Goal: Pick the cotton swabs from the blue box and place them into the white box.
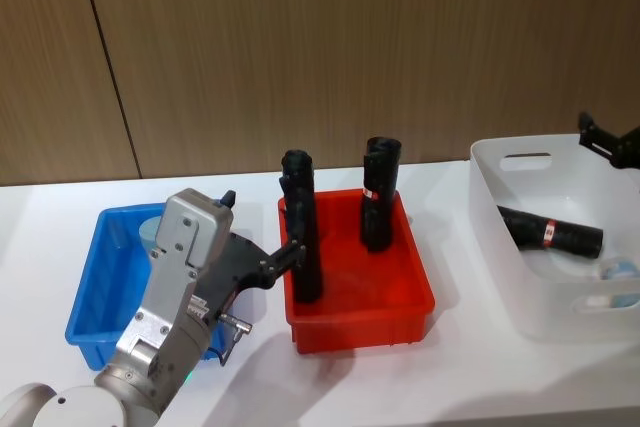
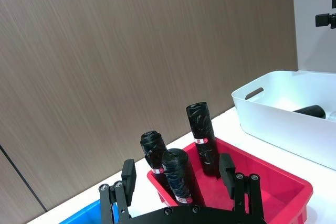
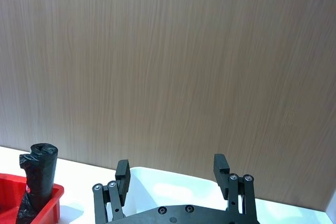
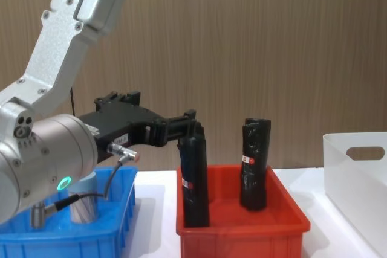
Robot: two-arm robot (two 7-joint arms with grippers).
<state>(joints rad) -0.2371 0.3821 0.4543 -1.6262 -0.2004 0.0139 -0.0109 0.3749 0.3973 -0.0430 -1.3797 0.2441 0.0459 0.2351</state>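
The cotton swabs (image 4: 83, 202) sit in the blue box (image 1: 95, 292): one jar shows there, below and behind the left gripper (image 4: 184, 126), whose fingers stand spread and empty over the blue box's right edge. It looks light, rigid and smooth-walled, best pinched across its body below the lid. Beyond those fingers the red bin (image 1: 360, 287) holds three black rolls (image 2: 178, 177). Farthest, the right gripper (image 3: 173, 174), fingers parted with nothing between them, hovers above the white box (image 1: 530, 247), which holds one roll and what seem two jars (image 1: 618, 269).

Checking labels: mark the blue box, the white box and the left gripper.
blue box (image 1: 88, 299), head view, bare floor near its left wall.
white box (image 1: 497, 197), head view, left wall below the rim.
left gripper (image 2: 178, 174), left wrist view, midway between its open fingertips.
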